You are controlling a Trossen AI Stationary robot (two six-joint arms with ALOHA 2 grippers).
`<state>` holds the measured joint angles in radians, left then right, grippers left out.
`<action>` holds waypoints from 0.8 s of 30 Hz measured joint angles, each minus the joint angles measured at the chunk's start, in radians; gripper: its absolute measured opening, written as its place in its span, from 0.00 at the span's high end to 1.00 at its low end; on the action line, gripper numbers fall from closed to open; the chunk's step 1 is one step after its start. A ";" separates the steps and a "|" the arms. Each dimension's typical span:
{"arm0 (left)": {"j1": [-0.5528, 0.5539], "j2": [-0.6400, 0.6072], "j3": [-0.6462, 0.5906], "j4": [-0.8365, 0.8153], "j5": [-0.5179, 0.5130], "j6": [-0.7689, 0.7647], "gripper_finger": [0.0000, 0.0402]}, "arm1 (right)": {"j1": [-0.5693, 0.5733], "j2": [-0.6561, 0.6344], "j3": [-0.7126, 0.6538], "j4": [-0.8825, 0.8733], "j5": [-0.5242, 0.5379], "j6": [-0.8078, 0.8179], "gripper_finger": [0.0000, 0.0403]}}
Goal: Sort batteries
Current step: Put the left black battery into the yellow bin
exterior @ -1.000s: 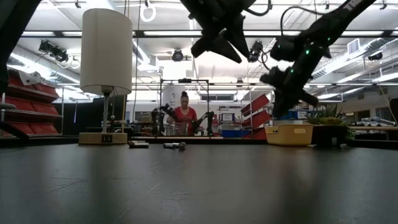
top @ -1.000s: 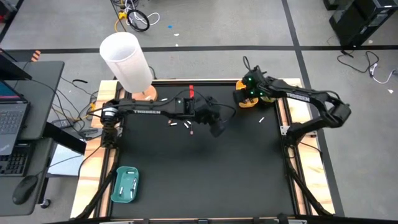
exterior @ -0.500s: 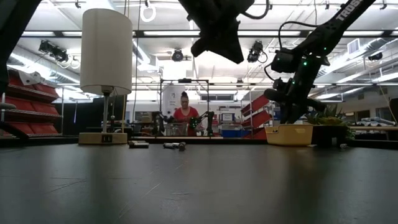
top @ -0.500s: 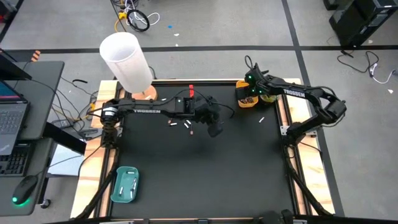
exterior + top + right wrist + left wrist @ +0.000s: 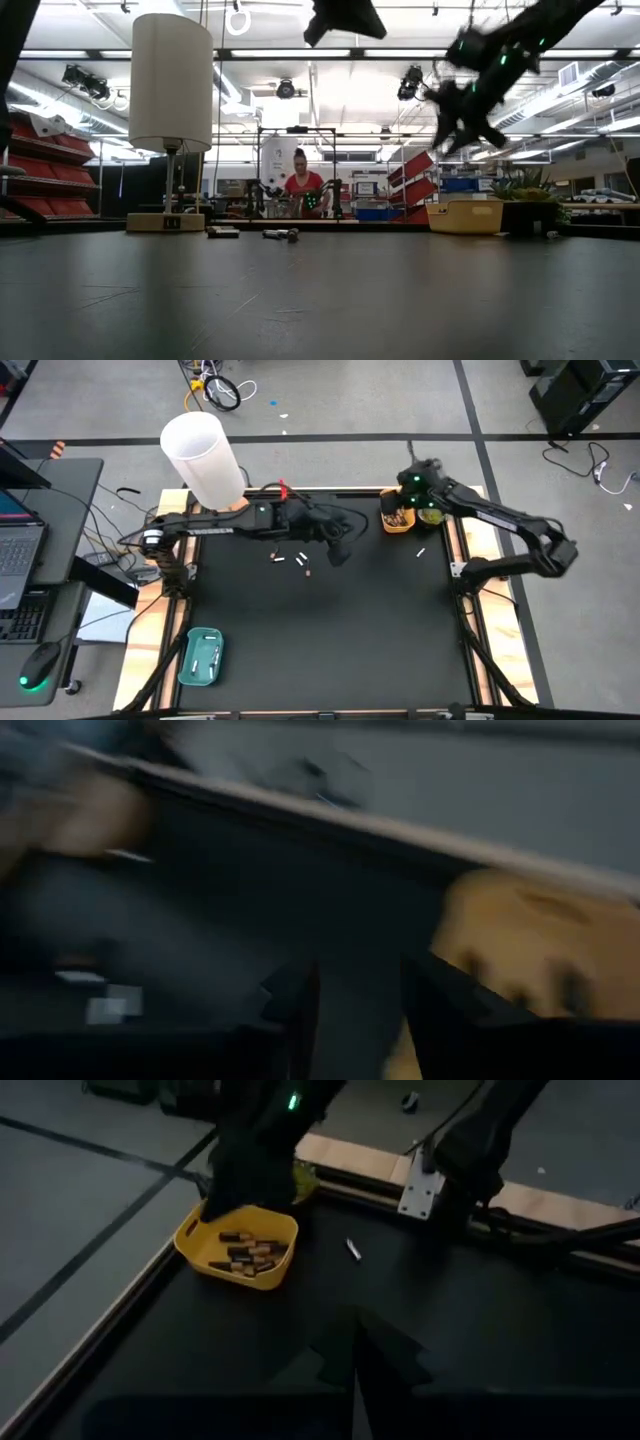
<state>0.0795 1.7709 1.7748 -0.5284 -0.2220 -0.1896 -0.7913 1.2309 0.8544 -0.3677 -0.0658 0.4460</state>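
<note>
Three loose batteries (image 5: 300,562) lie on the black mat, and my left gripper (image 5: 340,552) hangs shut above the mat just to their right. Its fingers (image 5: 355,1380) meet with nothing visible between them. One white battery (image 5: 352,1249) lies alone near the yellow tray (image 5: 397,520), which holds several dark batteries (image 5: 250,1255). My right gripper (image 5: 410,485) hovers open over the tray's far side; the blurred right wrist view shows a gap at my right gripper (image 5: 355,1005). A teal tray (image 5: 200,657) with white batteries sits near the front left corner.
A white-shaded lamp (image 5: 205,455) stands at the mat's far left corner. Wooden rails (image 5: 465,560) frame the mat. The near half of the mat (image 5: 330,650) is bare except for the teal tray. A person (image 5: 297,185) stands in the room beyond the far edge.
My left gripper has shut and then risen, so the low view now shows it only at the picture's top. My right gripper has risen from just over the yellow tray.
</note>
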 joint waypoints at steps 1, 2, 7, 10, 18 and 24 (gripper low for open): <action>0.000 -0.008 0.000 -0.001 0.002 0.002 0.95 | 0.009 -0.035 0.006 0.029 -0.038 -0.012 0.68; 0.000 -0.014 0.000 -0.002 0.002 0.003 0.95 | 0.019 -0.069 0.009 0.065 -0.083 -0.026 0.69; -0.034 -0.059 0.000 -0.007 0.007 0.032 0.95 | 0.075 -0.249 0.010 0.292 -0.307 -0.046 0.70; -0.066 -0.091 -0.003 -0.027 -0.044 0.022 0.95 | 0.106 -0.352 0.012 0.353 -0.347 -0.046 0.70; -0.129 -0.290 -0.300 0.108 -0.171 -0.222 0.95 | 0.239 -0.479 0.011 0.160 -0.330 -0.106 0.74; -0.147 -0.473 -0.575 0.265 -0.240 -0.357 0.95 | 0.392 -0.460 0.011 0.024 -0.255 -0.073 0.78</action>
<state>-0.0677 1.2982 1.2000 -0.2635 -0.4618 -0.5466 -0.3989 0.7706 0.8654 -0.3439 -0.3208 0.3734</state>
